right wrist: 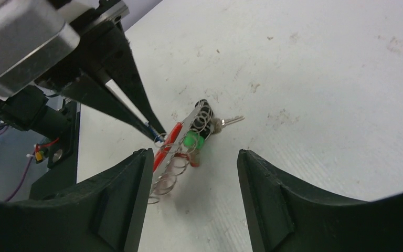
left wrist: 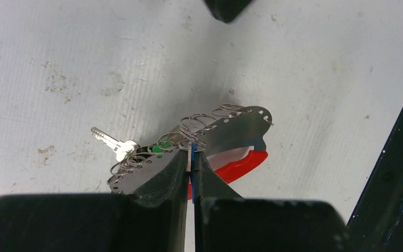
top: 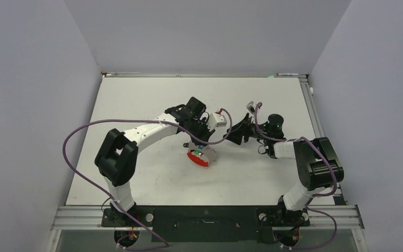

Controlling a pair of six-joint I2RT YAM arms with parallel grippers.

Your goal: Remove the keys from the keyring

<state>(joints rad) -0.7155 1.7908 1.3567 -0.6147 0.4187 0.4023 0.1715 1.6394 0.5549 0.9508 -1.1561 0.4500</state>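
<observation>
The keyring (left wrist: pixel 231 131) is a curved grey metal plate with a row of holes, small wire rings and a bright red arc (left wrist: pixel 241 164). It is held on edge just over the table (top: pixel 136 100). My left gripper (left wrist: pixel 191 150) is shut on its rim, with a thin blue sliver pinched alongside. A silvery key (left wrist: pixel 113 143) hangs off the plate's left end, and a green key head (left wrist: pixel 157 148) shows beside it. My right gripper (right wrist: pixel 194 152) is open, apart from the keyring (right wrist: pixel 170 140), with the green key head (right wrist: pixel 191 140) just beyond its fingertips. From above, the keyring (top: pixel 199 157) hangs from my left gripper.
Purple cables (top: pixel 84 131) loop off both arms. The table's back edge rail (top: pixel 199 75) and right rail (top: pixel 315 115) bound the white surface. The left arm's fingers (right wrist: pixel 136 105) reach in at the upper left of the right wrist view.
</observation>
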